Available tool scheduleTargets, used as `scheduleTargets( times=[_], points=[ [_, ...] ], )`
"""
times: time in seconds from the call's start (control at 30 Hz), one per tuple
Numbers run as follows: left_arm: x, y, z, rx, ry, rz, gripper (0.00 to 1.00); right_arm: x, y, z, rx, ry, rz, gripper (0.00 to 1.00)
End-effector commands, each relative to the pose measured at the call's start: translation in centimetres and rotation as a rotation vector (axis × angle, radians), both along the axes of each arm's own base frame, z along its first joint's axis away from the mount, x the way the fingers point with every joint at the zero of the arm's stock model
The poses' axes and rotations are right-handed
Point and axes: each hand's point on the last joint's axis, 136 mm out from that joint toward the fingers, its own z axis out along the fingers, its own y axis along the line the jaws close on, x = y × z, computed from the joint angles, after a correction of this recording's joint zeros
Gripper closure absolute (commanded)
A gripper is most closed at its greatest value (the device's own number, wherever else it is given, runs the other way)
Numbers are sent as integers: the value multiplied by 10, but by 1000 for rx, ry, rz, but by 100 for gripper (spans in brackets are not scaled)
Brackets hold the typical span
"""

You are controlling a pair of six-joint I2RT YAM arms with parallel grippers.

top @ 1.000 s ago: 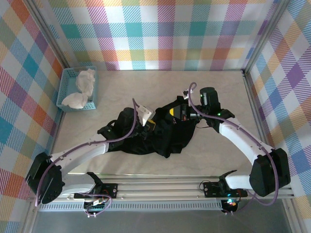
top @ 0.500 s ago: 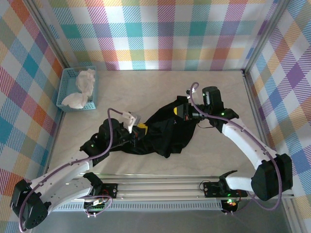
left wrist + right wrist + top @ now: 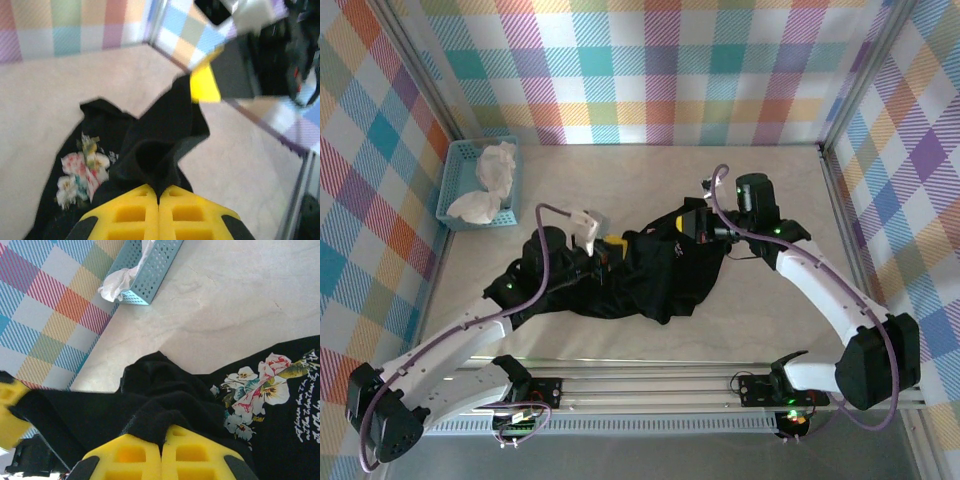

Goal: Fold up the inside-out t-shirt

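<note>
T-shirt (image 3: 655, 285): crumpled black heap, centre of top view, on table (image 3: 770, 180). Rose print (image 3: 260, 385) shows at right of right-wrist view. Left gripper (image 3: 159, 190): jaws closed, pinching raised fold of black cloth. Right gripper (image 3: 162, 432): closed likewise on bunched fold. Judged light, limp, grippy cotton; sags and bunches, won't hold shape. Best hold: hem corners or shoulder seams, then stretch taut between arms.

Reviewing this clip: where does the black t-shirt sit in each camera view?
Top external: t-shirt bunched in the middle of the table.
Left wrist: centre to lower left, pinched in the left pincer.
Right wrist: across the lower half, pinched in the right pincer.
Shared landmark: the plaid wall is in all three views; the rose print ties the two wrist views together.
</note>
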Motion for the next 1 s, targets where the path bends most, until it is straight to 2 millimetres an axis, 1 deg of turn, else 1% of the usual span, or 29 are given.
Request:
scheduleTargets(
  times=[0.0,0.07,0.17,0.27,0.33,0.43,0.53,0.6,0.67,0.77,0.83,0.9,0.97],
  points=[
    [13,2,36,-25,-40,49,100,6,-3,20,4,-56,-23,88],
    [16,-4,46,-22,-47,31,100,6,-6,23,-4,-73,-35,77],
    [28,0,55,0,-50,89,100,7,-15,31,-41,-120,-75,66],
    [38,13,62,28,-66,180,100,6,-23,37,-71,-160,-107,60],
    [39,18,65,47,-76,202,100,6,-28,38,-87,-180,-128,57],
    [39,23,59,83,-72,220,100,8,-34,35,-106,-193,-163,52],
    [37,24,48,104,-56,210,100,10,-37,25,-120,-187,-181,49],
    [36,26,45,99,-43,222,100,11,-36,13,-130,-152,-183,48],
    [37,33,41,95,-29,260,100,14,-35,-3,-150,-110,-180,46],
    [39,48,38,98,-20,341,100,24,-44,-33,-230,-41,-233,40],
    [37,59,37,101,-23,383,100,39,-61,-59,-340,-5,-322,37],
    [33,67,33,96,-28,404,100,55,-74,-81,-439,29,-381,36],
    [29,73,31,88,-28,423,100,73,-81,-103,-537,75,-407,36]
  ],
)
